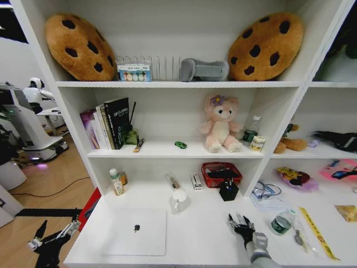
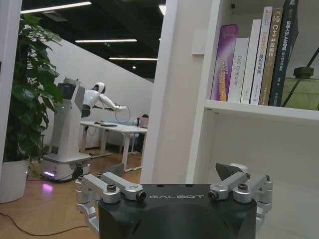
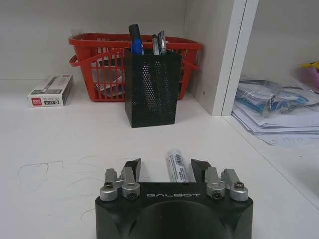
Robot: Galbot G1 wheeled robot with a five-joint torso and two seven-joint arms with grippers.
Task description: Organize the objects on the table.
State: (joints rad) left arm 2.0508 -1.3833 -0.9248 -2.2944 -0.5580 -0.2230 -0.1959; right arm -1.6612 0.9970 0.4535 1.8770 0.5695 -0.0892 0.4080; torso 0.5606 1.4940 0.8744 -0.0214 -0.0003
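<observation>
A silver laptop lies closed at the front left of the white table. A tiny green toy car sits on the shelf above. My right gripper hovers low over the table's right-middle, open. In the right wrist view a white pen lies on the table between its spread fingers, nearer one finger and not clamped. Just beyond stands a black mesh pen holder with a blue-capped pen in it. My left gripper hangs open beside the table's left end, off the top.
A red basket and a small box stand behind the pen holder. A white mug sits mid-table. Papers, a tape roll and a yellow ruler lie to the right. Books stand at the shelf's left end.
</observation>
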